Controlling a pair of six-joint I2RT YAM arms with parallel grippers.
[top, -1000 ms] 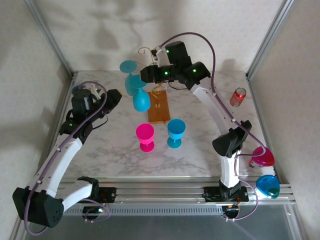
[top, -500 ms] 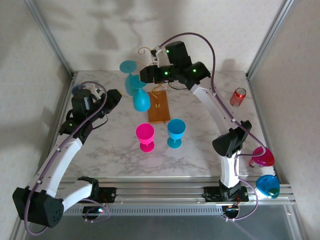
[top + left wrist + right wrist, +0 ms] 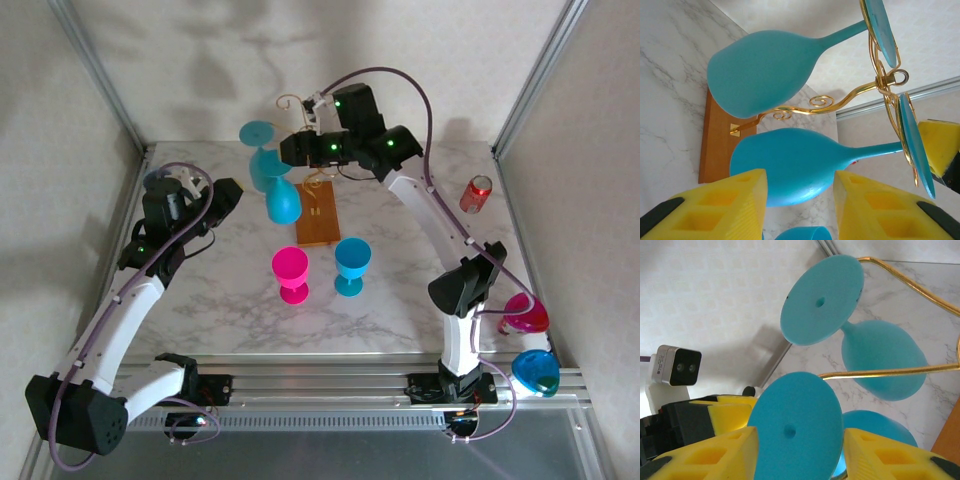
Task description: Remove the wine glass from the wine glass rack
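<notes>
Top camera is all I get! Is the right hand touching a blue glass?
Observer: The right wrist camera shows the round foot of the wine glass between the yellow fingers of the right hand; squeezed or not, I can't tell.
Child: And the left hand?
Observer: On its wrist camera the left hand stands open, pointing at that glass's bowl.
Child: What holds it up?
Observer: The gold wire of the wine glass rack loops around its foot.
</notes>
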